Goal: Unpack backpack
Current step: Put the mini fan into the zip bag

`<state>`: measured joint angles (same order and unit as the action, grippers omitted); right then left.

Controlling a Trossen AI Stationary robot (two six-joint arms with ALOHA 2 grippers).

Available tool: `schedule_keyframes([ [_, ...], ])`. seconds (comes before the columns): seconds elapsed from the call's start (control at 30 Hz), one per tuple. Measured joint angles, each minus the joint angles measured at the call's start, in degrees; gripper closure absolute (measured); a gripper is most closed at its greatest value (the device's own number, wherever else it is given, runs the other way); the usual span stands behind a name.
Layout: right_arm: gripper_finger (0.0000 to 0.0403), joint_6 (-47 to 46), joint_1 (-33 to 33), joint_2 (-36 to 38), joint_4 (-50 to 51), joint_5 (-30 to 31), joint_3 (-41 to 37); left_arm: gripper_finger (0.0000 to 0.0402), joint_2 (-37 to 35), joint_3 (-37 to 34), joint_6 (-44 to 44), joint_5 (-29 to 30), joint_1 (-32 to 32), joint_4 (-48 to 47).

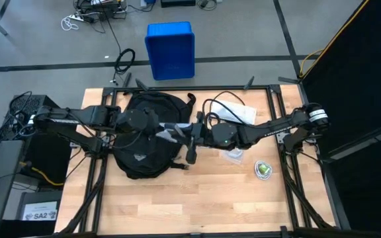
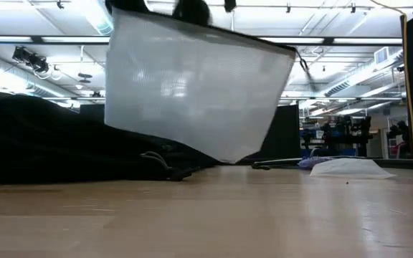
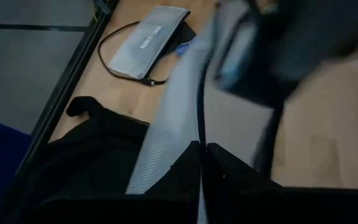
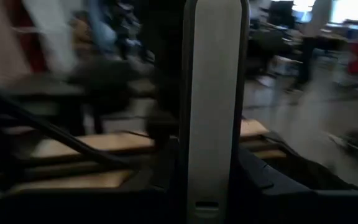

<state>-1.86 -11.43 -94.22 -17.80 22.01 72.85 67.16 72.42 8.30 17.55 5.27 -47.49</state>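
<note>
1. The backpack (image 1: pixel 145 135) lies flat on the surface (image 1: pixel 197 198), directly under the left tool (image 1: pixel 152 127) and just beside the right tool (image 1: pixel 192 135).
2. Right tool: jaws nearly closed on the edge of a flat mesh pouch (image 2: pixel 192 86), which hangs clear of the surface, its lower corner just above the wood.
3. Left tool: fully closed over the backpack; whether it pinches fabric cannot be told. The pouch passes close by its fingers.
4. Risk: the grip is on one thin edge only; a swing could let the pouch slip and drop.
5. Risk: the hanging corner could catch on the backpack or the left tool and drag the bag.
6. Beyond the right tool lie a grey pouch (image 1: pixel 233 112) and a small green item (image 1: pixel 264 170); a low set-down could knock them.
</note>
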Motion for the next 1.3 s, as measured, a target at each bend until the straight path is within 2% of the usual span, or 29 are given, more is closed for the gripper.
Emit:
schedule_keyframes([
  [0.13,0.0341,-1.0,-1.3,0.1,0.4,-5.7,1.9,0.0402,0.0,0.0,1.1,0.1,-0.1,0.1],
  [0.37,0.0341,-1.1,-1.7,-0.2,4.3,-4.8,2.0,0.0402,0.0,0.0,1.0,0.1,-0.1,0.4],
  [0.57,0.0341,-0.6,-2.7,-0.1,5.9,-4.2,2.0,0.0402,0.0,-0.6,-5.1,-1.0,2.6,-0.6],
  [0.63,0.0341,0.4,-3.6,0.0,7.5,-1.7,2.0,0.0402,0.0,-1.6,-5.2,2.2,5.2,-2.0],
  [0.77,0.0341,2.0,-6.8,1.2,10.0,4.2,2.0,0.0402,-0.7,-6.9,-2.3,13.3,12.1,-2.7],
  [0.83,0.0341,1.9,-8.6,1.7,11.7,6.2,2.0,0.0402,-1.8,-11.5,-0.6,16.6,15.5,2.3],
  [0.9,0.0341,1.9,-10.3,1.7,13.5,7.8,2.0,0.0402,-2.5,-17.5,-2.5,17.6,18.2,13.6],
  [1.0,0.0341,1.3,-11.7,1.6,16.0,10.9,2.0,0.0402,-0.6,-26.1,-11.2,14.2,21.0,32.7],
  [1.07,0.0341,0.6,-12.1,1.6,16.7,12.5,2.0,0.0402,2.5,-29.5,-15.8,12.7,22.1,40.7],
  [1.13,0.0341,0.6,-12.2,1.6,16.6,13.0,1.9,0.0401,5.8,-30.2,-16.9,12.5,22.4,43.6],
  [1.3,0.0341,0.4,-12.2,1.6,16.4,13.1,2.0,0.0391,12.8,-29.5,-17.2,11.4,22.3,42.7],
])
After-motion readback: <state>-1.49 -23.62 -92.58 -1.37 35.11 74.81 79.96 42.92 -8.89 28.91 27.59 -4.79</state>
